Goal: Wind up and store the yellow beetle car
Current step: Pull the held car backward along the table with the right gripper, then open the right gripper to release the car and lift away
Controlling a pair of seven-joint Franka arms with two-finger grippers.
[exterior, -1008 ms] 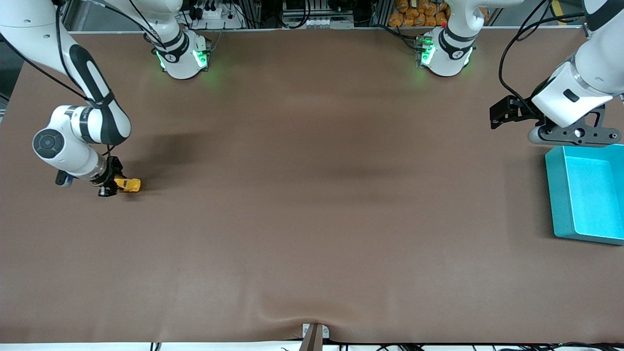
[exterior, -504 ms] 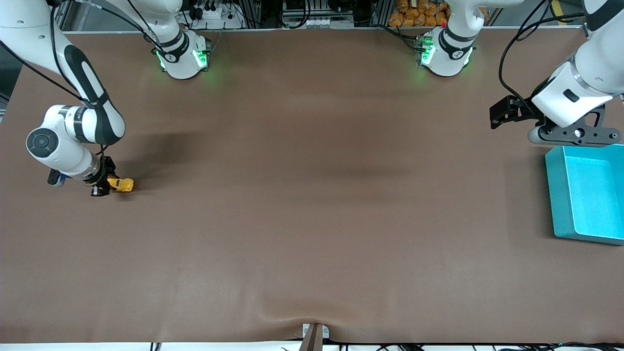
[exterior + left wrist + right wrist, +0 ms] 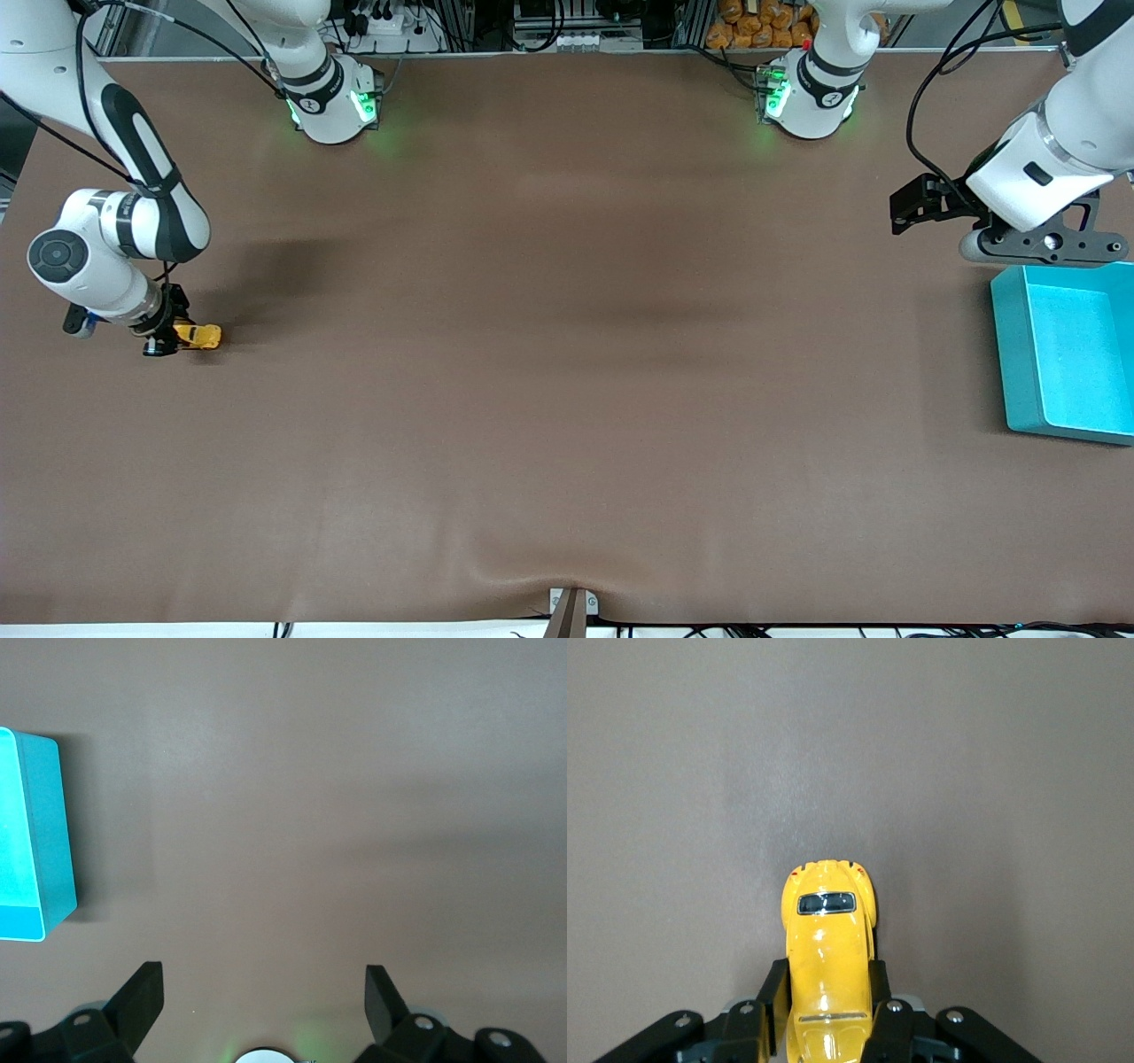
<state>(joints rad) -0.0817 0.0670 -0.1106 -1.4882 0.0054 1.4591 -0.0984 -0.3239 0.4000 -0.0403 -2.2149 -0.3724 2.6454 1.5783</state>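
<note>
The yellow beetle car rests low on the brown mat at the right arm's end of the table. My right gripper is shut on the car's sides; the right wrist view shows both black fingers pressed against the glossy yellow body, its dark window facing away from the wrist. My left gripper waits open in the air over the mat beside the teal bin, its fingers wide apart with nothing between them.
A teal bin stands at the left arm's end of the table and shows at the edge of the left wrist view. The brown mat stretches between the car and the bin. Both arm bases stand along the table's back edge.
My right gripper has dragged the car along the mat toward the right arm's end of the table. The left arm has not moved.
</note>
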